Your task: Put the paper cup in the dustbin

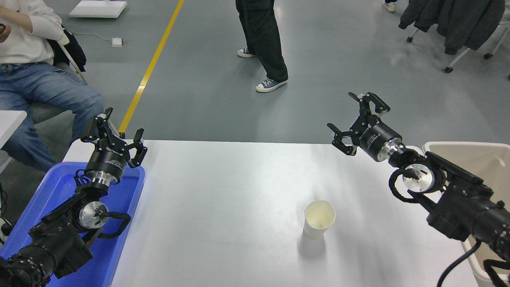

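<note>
The white paper cup [318, 218] stands upright on the white table [223, 199], right of the middle, with its cream inside showing. The beige dustbin [464, 157] stands at the table's right edge, partly hidden by my right arm. My right gripper [356, 118] is open and empty, raised above the table's far edge, well behind and to the right of the cup. My left gripper [113, 135] is open and empty, parked at the left over the blue tray.
A bright blue tray [59, 191] lies at the table's left edge under my left arm. A person in black trousers [263, 44] walks beyond the far side. A seated person in jeans [44, 87] is at the far left. Jackets hang on chairs [454, 20] top right.
</note>
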{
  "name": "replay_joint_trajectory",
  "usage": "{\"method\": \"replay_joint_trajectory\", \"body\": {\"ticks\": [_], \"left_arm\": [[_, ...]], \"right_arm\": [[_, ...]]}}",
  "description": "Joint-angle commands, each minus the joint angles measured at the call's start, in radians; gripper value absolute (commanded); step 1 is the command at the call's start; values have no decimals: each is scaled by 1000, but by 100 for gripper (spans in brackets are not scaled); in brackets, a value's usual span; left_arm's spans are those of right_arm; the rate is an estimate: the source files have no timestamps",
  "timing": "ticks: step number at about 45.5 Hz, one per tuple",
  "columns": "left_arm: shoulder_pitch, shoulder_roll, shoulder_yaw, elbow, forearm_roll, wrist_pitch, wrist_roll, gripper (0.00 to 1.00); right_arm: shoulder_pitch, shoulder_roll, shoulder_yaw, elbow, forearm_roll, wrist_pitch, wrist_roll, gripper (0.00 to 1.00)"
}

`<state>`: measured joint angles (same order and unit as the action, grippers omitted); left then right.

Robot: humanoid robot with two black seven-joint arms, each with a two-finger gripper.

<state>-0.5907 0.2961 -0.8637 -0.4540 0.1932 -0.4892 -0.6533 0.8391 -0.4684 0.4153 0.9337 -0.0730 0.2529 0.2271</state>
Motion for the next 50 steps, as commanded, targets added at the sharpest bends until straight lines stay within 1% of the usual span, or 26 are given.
{"method": "replay_joint_trajectory", "body": {"ticks": [1, 7, 12, 17, 24, 29, 50], "left_arm": [[0, 1, 0, 0, 0, 0, 0, 100], [0, 1, 0, 0, 0, 0, 0, 100], [0, 1, 0, 0, 0, 0, 0, 100], [0, 1, 0, 0, 0, 0, 0, 100], [0, 0, 0, -2, 0, 0, 0, 100], [0, 1, 0, 0, 0, 0, 0, 100], [0, 1, 0, -2, 0, 0, 0, 100]], "right_arm": [[26, -174, -137, 259, -180, -50, 0, 100], [101, -217, -259, 309, -203, -63, 0, 100], [188, -216, -377, 313, -277, -66, 1, 100], [287, -199, -498, 313, -304, -72, 0, 100], [432, -135, -688, 304, -327, -72, 0, 100], [506, -95, -809, 297, -367, -72, 0, 100], [663, 4, -1109, 266, -547, -73, 1, 100]]}}
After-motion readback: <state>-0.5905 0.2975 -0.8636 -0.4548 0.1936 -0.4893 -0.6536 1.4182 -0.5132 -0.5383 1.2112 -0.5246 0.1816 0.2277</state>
